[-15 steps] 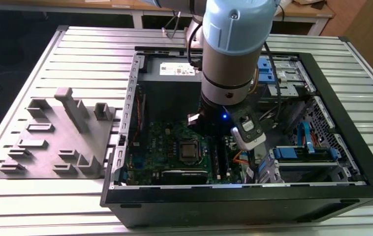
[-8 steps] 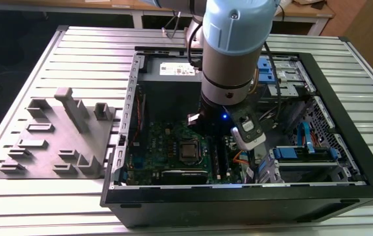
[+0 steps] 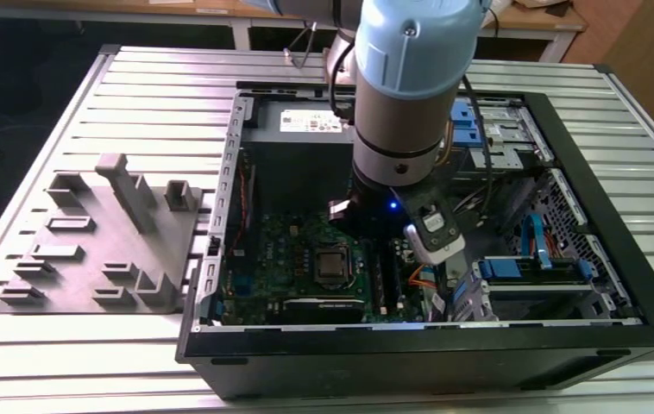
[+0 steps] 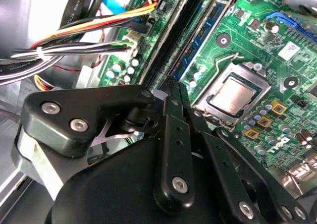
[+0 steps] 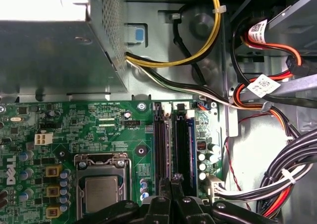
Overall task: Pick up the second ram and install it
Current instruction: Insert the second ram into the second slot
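Note:
My gripper (image 5: 171, 187) is down inside the open computer case (image 3: 603, 164), over the green motherboard (image 5: 99, 135). Its two black fingers (image 4: 174, 97) are shut, tips together. They hang over one end of the black memory slots (image 5: 160, 144) beside the processor socket (image 5: 101, 192). A long dark stick, seemingly the second ram (image 5: 182, 144), stands seated in one of those slots, and also shows in the exterior view (image 3: 380, 278). The fingertips sit at its end; I cannot tell whether they touch it. The gripper shows below the arm in the exterior view.
Bundled cables (image 5: 292, 169) and a yellow lead (image 5: 208, 45) run close beside the slots. The metal power supply box (image 5: 54, 50) borders the board. Blue drive bays (image 3: 534, 267) fill the case on the exterior view's right. A grey parts fixture (image 3: 109, 241) lies outside on the slatted table (image 3: 28, 172).

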You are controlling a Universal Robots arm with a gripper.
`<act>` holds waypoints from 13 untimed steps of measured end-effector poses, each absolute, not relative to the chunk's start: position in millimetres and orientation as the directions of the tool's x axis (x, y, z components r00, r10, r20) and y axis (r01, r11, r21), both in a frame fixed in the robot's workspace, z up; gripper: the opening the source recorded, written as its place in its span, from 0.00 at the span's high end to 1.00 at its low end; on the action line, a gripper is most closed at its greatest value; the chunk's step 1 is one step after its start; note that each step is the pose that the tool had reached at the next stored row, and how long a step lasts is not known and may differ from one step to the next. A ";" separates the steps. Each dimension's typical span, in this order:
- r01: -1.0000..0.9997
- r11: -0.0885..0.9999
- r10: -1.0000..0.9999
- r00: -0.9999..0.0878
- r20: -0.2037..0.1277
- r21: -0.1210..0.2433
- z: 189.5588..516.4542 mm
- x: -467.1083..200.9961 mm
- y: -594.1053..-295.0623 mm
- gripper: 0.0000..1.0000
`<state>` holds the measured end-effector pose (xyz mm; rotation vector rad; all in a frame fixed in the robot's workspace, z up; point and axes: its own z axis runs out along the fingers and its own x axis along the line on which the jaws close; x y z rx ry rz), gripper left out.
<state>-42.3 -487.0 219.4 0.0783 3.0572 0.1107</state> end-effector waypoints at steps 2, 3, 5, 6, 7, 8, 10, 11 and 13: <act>0.050 0.996 0.056 -0.995 -0.079 0.074 219.0 -42.3 -487.0 0.91; 0.051 0.996 0.057 -0.995 -0.079 0.074 218.8 -42.3 -487.0 0.91; 0.052 0.996 0.058 -0.995 -0.079 0.074 218.2 -42.3 -487.0 0.91; 0.053 0.996 0.059 -0.995 -0.079 0.074 218.2 -42.3 -487.0 0.91; 0.053 0.996 0.059 -0.995 -0.079 0.074 218.1 -42.3 -487.0 0.91; 0.053 0.996 0.059 -0.995 -0.079 0.074 218.1 -42.3 -487.0 0.91; 0.053 0.996 0.059 -0.995 -0.079 0.074 217.9 -42.3 -487.1 0.91; 0.054 0.996 0.059 -0.995 -0.079 0.074 217.4 -42.3 -487.0 0.91; 0.054 0.996 0.060 -0.995 -0.079 0.074 216.8 -42.3 -487.1 0.91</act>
